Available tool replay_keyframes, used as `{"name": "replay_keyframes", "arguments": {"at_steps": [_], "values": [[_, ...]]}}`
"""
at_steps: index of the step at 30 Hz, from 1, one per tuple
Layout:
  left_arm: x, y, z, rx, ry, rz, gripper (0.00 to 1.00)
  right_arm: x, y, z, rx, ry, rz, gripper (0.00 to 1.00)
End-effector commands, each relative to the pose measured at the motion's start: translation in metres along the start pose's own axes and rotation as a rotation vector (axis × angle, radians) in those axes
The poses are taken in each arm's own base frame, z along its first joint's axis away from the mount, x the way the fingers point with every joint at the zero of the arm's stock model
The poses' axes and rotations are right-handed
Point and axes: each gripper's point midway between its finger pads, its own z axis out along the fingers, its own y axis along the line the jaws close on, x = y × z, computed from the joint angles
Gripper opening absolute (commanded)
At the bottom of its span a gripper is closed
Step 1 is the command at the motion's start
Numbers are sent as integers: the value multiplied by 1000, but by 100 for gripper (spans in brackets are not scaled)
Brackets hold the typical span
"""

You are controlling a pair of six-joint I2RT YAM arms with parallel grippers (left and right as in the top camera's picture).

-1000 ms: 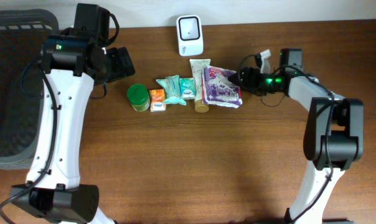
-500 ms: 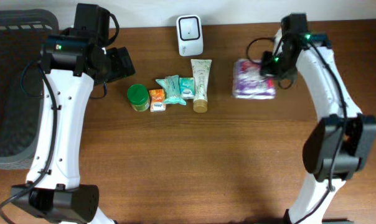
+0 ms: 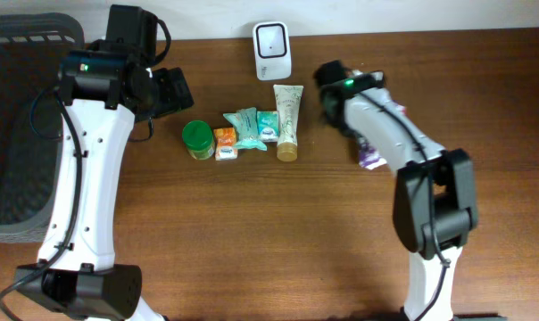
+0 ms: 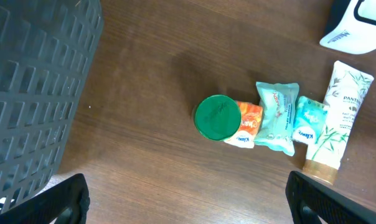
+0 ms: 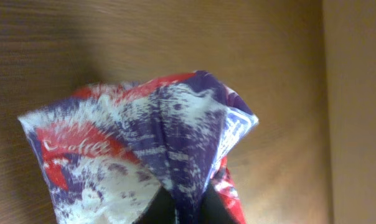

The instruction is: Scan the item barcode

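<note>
A dark mesh basket [image 3: 11, 134] stands at the far left. Right of it, a green-lidded jar [image 3: 197, 138], orange packet [image 3: 226, 144], teal pack [image 3: 247, 127], smaller teal pack [image 3: 269, 126] and cream tube [image 3: 287, 116] lie side by side.

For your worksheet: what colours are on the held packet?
The packet is purple, red and white; clearest in the right wrist view.

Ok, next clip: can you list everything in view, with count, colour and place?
scanner: one, white, back edge, centre
basket: one, dark grey, left end of the table
jar: one, green lid, left end of the row
packet: one, orange, right of the jar
tissue packs: two, teal, middle of the row
tube: one, pale with tan cap, right end of the row
bag: one, purple, red and white, held up
table: one, brown wood
left end effector: black, open, above the row
right end effector: black, shut on the bag
</note>
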Motion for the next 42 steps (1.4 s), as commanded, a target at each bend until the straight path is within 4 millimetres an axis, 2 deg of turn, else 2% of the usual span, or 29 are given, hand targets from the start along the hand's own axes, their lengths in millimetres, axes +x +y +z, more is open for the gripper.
{"name": "replay_keyframes", "arguments": {"at_steps": [1,2,4,6,7,8,10,11,13,16,19,21,23,26,28,29,30,31,32,33,35,38,40,42], "values": [[-4,4,-7,1,-25,3,99,3,54,-30,-102,-56,-53,42],[-4,3,-7,1,-25,3,99,0,67,-43,-143,-81,-58,50],[-4,3,-7,1,-25,3,99,-10,87,-72,-227,-126,-57,51],[-4,3,-7,1,-25,3,99,-25,98,-103,-337,-151,-39,61],[-4,4,-7,1,-25,3,99,-31,98,-113,-378,-153,-28,64],[-4,4,-7,1,-25,3,99,-44,88,-129,-449,-144,3,66],[-4,3,-7,1,-25,3,99,-56,65,-134,-507,-106,47,72],[-4,4,-7,1,-25,3,99,-59,53,-132,-550,-77,40,73],[-4,4,-7,1,-25,3,99,-53,43,-119,-663,-12,-43,74],[-4,3,-7,1,-25,3,99,-22,21,-77,-864,170,-131,77],[-4,3,-7,1,-25,3,99,9,31,-60,-1225,262,-140,76],[-4,3,-7,1,-25,3,99,20,38,-43,-1313,300,-71,76],[-4,4,-7,1,-25,3,99,33,58,-31,-1435,300,-8,75],[-4,4,-7,1,-25,3,99,46,85,-30,-1566,259,19,72],[-4,3,-7,1,-25,3,99,57,99,-20,-1562,267,44,57],[-4,3,-7,1,-25,3,99,60,102,-16,-1557,267,55,55],[-4,4,-7,1,-25,3,99,63,104,-14,-1556,264,55,42],[-4,4,-7,1,-25,3,99,63,104,-14,-1556,263,56,19],[-4,3,-7,1,-25,3,99,57,100,-15,-1553,255,69,8],[-4,4,-7,1,-25,3,99,44,93,-17,-1544,243,100,6],[-4,4,-7,1,-25,3,99,7,68,-32,-1541,160,120,4],[-4,3,-7,1,-25,3,99,-60,30,-71,-1535,-31,126,4],[-4,3,-7,1,-25,3,99,-101,19,-93,-1536,-187,138,4],[-4,4,-7,1,-25,3,99,-134,22,-108,-1555,-310,184,4]]}}
